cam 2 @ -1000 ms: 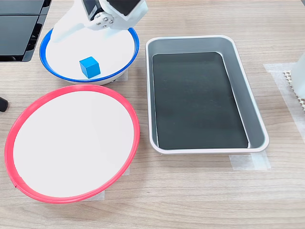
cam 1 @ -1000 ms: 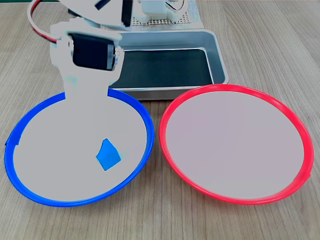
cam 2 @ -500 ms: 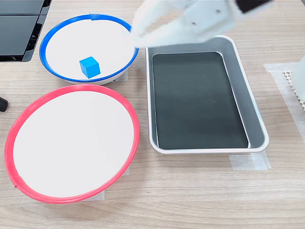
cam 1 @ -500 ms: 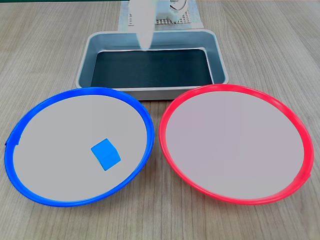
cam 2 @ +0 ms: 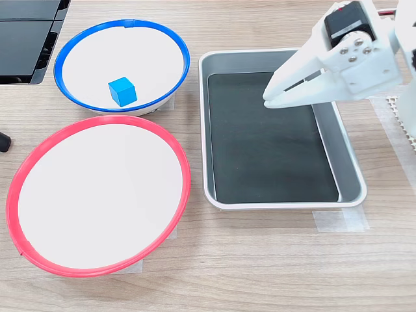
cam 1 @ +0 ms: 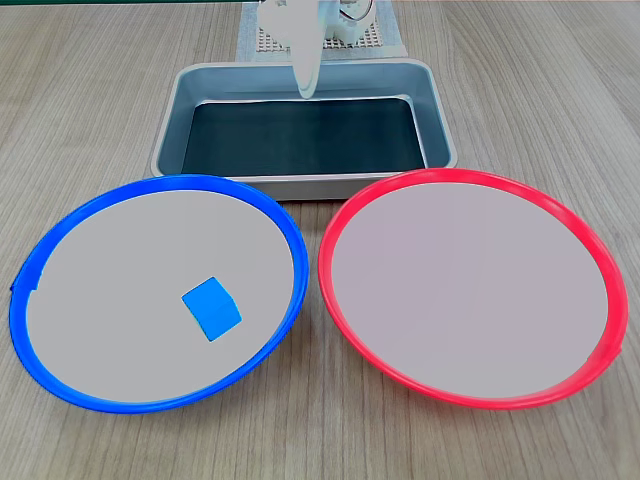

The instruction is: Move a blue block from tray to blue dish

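1. The blue block (cam 1: 211, 309) sits inside the blue dish (cam 1: 60, 236), on its pale floor, toward the near side in the first exterior view – I see it in both exterior views, resting free with nothing touching it.
2. My gripper (cam 2: 272, 97) hangs above the tray (cam 2: 331, 136), its white fingers (cam 2: 305, 68) almost together with only a thin slit between them, and they hold nothing.
3. In the first exterior view I see only the white tip (cam 1: 306, 70) over the tray's far edge.
4. The tray's dark bottom is bare.
5. The red-rimmed dish (cam 1: 470, 290) lies just beside the blue one, rims nearly touching – I see nothing in it.
6. All rest on the wooden table (cam 2: 260, 273).
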`<state>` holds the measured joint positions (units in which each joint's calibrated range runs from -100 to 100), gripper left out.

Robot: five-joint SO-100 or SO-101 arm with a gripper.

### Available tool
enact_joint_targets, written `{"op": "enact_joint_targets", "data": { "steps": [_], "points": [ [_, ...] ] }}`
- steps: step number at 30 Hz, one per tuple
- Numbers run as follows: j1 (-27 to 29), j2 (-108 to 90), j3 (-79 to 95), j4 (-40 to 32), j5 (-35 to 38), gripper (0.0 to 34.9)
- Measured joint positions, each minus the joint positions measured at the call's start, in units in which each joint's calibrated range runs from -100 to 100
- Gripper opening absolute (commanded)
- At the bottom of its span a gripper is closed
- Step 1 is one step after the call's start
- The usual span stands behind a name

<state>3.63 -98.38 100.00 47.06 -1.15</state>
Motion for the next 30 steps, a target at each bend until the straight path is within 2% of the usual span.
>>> {"op": "enact_joint_targets", "data": {
  "steps": [30],
  "points": [
    [-0.3, -0.3, 0.0, 0.3, 0.2, 0.3]
  ]
}}
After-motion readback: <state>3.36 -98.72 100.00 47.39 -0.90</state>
